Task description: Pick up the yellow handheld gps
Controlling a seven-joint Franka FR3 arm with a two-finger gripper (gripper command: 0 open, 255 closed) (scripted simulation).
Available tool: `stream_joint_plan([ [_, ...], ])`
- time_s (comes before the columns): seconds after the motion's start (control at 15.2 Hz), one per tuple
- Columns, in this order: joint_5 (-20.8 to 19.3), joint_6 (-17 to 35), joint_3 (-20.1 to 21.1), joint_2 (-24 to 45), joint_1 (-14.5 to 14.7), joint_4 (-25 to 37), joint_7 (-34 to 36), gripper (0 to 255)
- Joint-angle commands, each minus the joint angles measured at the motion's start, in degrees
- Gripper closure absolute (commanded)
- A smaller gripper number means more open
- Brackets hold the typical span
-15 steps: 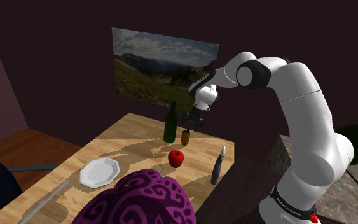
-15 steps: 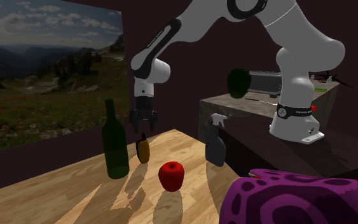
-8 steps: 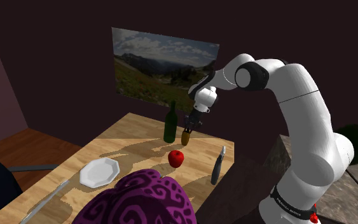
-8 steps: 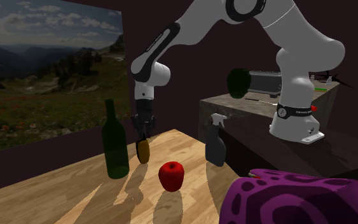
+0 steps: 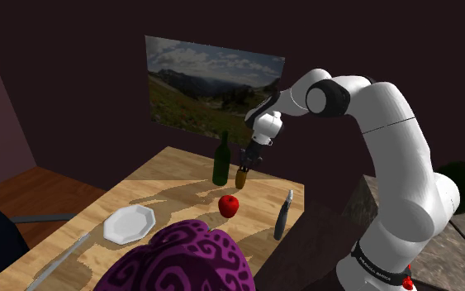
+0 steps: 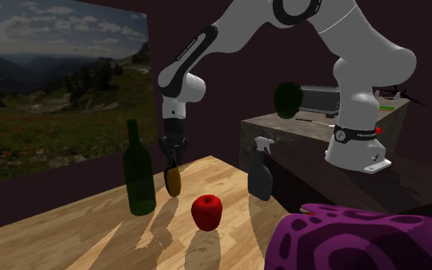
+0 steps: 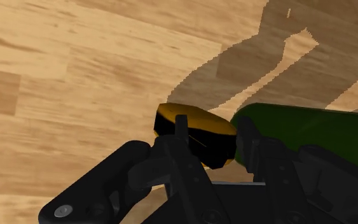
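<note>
— Where's the gps [image 6: 173, 182] right now?
— Upright on the wooden table [image 5: 164, 194], just beside the green bottle [image 6: 139, 180], and the gripper [image 6: 173, 162] is right down over its top!
— Got hold of it?
— Yes, the fingers [image 7: 182, 130] are clamped on both sides of that yellow-and-black case.
— Containers?
— The green bottle, and a grey spray bottle [image 6: 260, 178] near the table's edge. I can't tell what's inside either.

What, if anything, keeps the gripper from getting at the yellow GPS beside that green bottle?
Nothing, it seems: yes. The gripper straddles the yellow GPS, fingers apparently clasping its sides. The green bottle stands close beside one finger but doesn't block it.
</note>
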Motion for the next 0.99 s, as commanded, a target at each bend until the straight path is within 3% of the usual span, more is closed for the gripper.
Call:
stream_joint_plan([
  [0.0, -0.39, -0.65, -0.28, -1.02, 0.18, -0.3, 0.48, 255],
  [0.92, -3.19, -5.37, -2.08, -7.84, 1.27, -1.74, 3.77, 255],
])
